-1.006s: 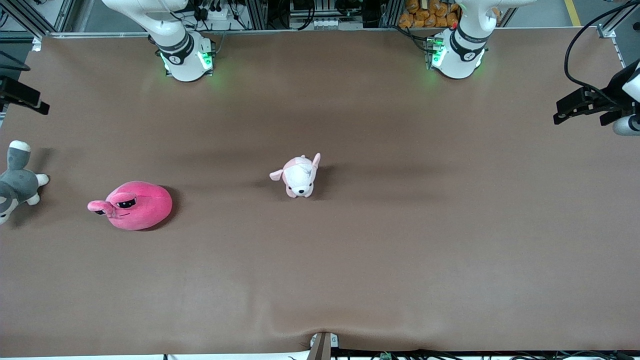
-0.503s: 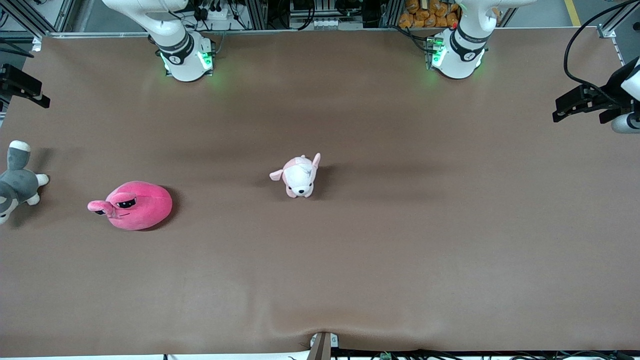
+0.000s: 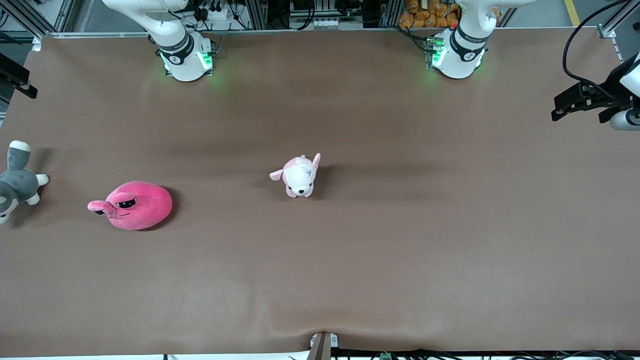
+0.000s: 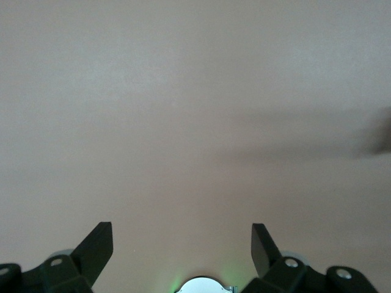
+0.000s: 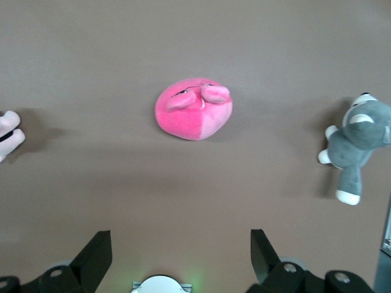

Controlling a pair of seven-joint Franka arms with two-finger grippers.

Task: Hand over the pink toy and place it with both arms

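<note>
The pink toy [image 3: 132,205], a hot-pink round plush with droopy black eyes and two stalks, lies on the brown table [image 3: 400,240] toward the right arm's end. It also shows in the right wrist view [image 5: 193,116]. My right gripper [image 3: 20,82] hangs high over the table's edge at the right arm's end, apart from the toy, open and empty [image 5: 181,256]. My left gripper [image 3: 562,107] hangs over the table's left arm's end, open and empty [image 4: 182,250], with only bare table below it.
A pale pink-and-white dog plush [image 3: 299,176] stands at the table's middle. A grey-and-white plush animal [image 3: 15,182] lies at the edge of the right arm's end, beside the pink toy; it also shows in the right wrist view [image 5: 357,143].
My right gripper has drifted toward the bases' side along the table edge. My left gripper has barely moved. The toys have not moved.
</note>
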